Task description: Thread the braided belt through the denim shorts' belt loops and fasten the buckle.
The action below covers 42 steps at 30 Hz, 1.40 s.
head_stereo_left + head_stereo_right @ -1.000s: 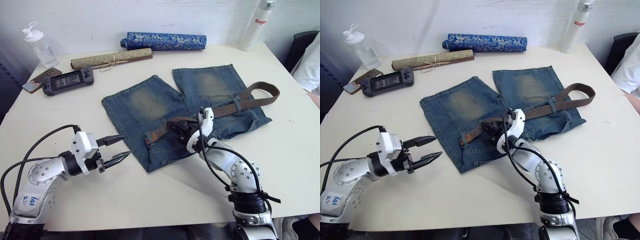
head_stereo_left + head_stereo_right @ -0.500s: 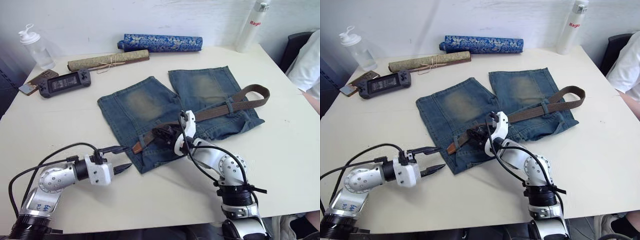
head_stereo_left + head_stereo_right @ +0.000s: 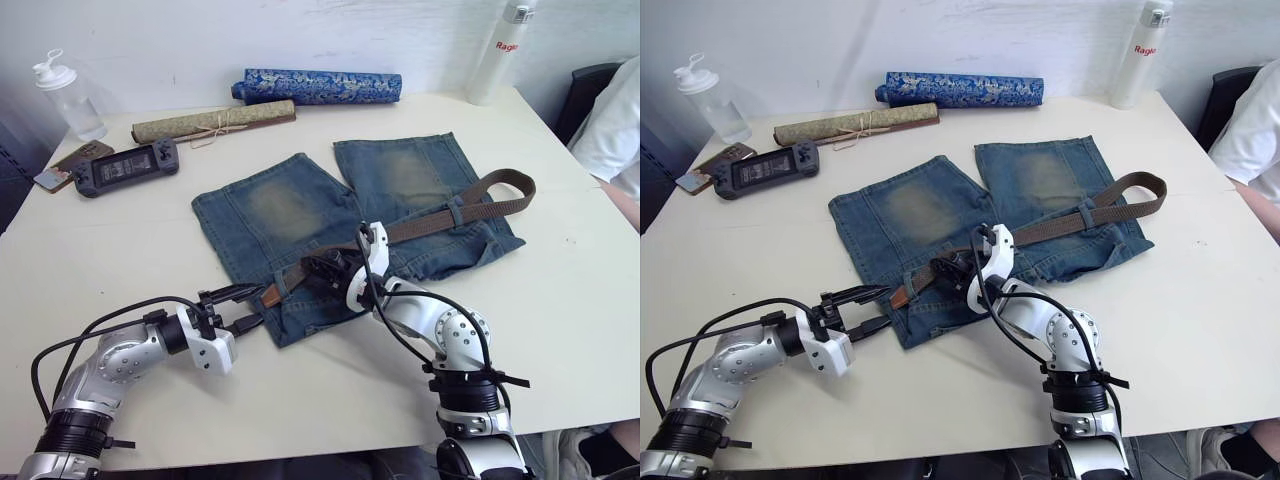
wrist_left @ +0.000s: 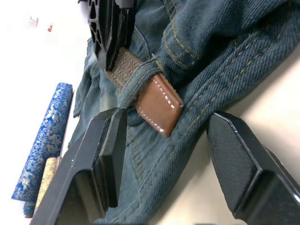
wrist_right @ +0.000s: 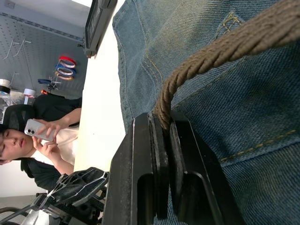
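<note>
Setting: a workshop or lab test room. A plain cream desk [image 3: 120, 240] stands against a bare white wall [image 3: 300, 30]. In the right wrist view, a grey pegboard wall [image 5: 42, 51] carries hung tape rolls [image 5: 65, 65] and small tools. A person [image 5: 28, 136] (standing, phone in hand) stands beyond the desk's edge. A further person's white sleeve [image 3: 612, 130] shows at the desk's right edge, beside a dark chair back [image 3: 585, 90].

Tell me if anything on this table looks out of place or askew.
The dark-brown braided belt lies slanted across the faded blue denim shorts, and its far end loops out past the shorts' edge. Its tan leather tip pokes through a denim belt loop. Nothing looks spilled or damaged.
</note>
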{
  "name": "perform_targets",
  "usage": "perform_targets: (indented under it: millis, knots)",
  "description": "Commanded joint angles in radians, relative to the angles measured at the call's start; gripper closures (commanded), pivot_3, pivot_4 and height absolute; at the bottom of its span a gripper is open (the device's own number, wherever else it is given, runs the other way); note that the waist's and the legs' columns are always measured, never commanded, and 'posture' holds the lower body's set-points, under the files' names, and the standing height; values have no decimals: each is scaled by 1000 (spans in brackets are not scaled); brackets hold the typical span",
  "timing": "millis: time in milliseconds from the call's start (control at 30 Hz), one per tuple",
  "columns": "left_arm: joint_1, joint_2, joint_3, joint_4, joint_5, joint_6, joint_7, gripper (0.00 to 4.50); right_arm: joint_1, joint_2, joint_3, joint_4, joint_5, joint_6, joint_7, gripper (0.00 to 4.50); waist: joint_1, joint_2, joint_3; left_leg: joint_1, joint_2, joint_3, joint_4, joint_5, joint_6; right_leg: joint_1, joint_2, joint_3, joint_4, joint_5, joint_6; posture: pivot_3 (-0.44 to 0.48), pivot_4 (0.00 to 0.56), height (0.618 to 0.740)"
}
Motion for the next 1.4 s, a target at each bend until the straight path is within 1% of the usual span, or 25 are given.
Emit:
perform_targets:
  millis: [33,200,333,433,533,633,733,933,1100,1200,1267,1400]
  knots:
    - [-18,1,-14,-18,12,-5,35,1607,22,23,13,21,5,39,-8,4500,-1,0,0,0,0,0,0,0,0,0,0,0,0,0,0,0,150,637]
    - [-14,-2,-40,-66,-50,33,21,1607,24,28,7,18,3,47,-9,4500,-2,0,0,0,0,0,0,0,0,0,0,0,0,0,0,0,150,637]
    - [32,38,-31,-90,-102,36,-1,1607,22,30,6,21,-2,50,-7,4500,-5,1,0,0,0,0,0,0,0,0,0,0,0,0,0,0,150,637]
    - [41,54,-21,-90,-112,40,1,1607,20,31,4,23,-3,51,-5,4500,-5,1,0,0,0,0,-1,0,0,0,0,0,0,-1,0,0,150,637]
    - [24,40,-31,-85,-109,56,8,1607,19,37,1,23,-4,51,-7,4500,-3,1,-1,0,0,-1,0,0,0,0,0,0,0,-1,0,0,150,637]
    - [16,15,-45,-113,-151,82,2,1607,22,42,-3,20,-4,54,-10,4500,-4,1,-1,0,0,-1,0,0,0,0,0,0,0,-1,0,0,150,637]
    - [53,33,-52,-153,-223,109,-39,1607,26,40,-7,17,-6,62,-12,4500,-5,1,-1,0,0,-1,-1,0,0,0,0,0,0,-1,0,0,150,637]
    - [103,33,-75,-215,-298,164,-93,1607,28,42,-8,14,-8,66,-14,4500,-3,1,-1,0,0,-1,-1,0,0,0,0,0,0,-1,0,0,150,637]
    - [140,56,-52,-244,-316,167,-116,1607,25,41,-10,18,-11,69,-10,4500,-5,2,-1,0,0,-1,-1,0,0,0,0,0,0,-1,0,0,150,637]
    - [148,63,-9,-239,-348,184,-111,1607,23,40,-11,22,-14,69,-4,4500,-4,2,-1,0,0,-1,-1,0,0,0,0,0,0,-1,0,0,150,637]
    - [141,48,11,-234,-376,221,-98,1607,22,42,-10,24,-15,70,-1,4500,-3,1,-1,0,0,-1,-1,0,0,0,0,0,0,-1,-1,0,150,637]
    - [155,37,33,-262,-454,303,-117,1607,20,44,-10,25,-15,73,-1,4500,-5,2,-1,0,0,-1,-1,0,0,0,0,0,0,-2,0,0,150,637]
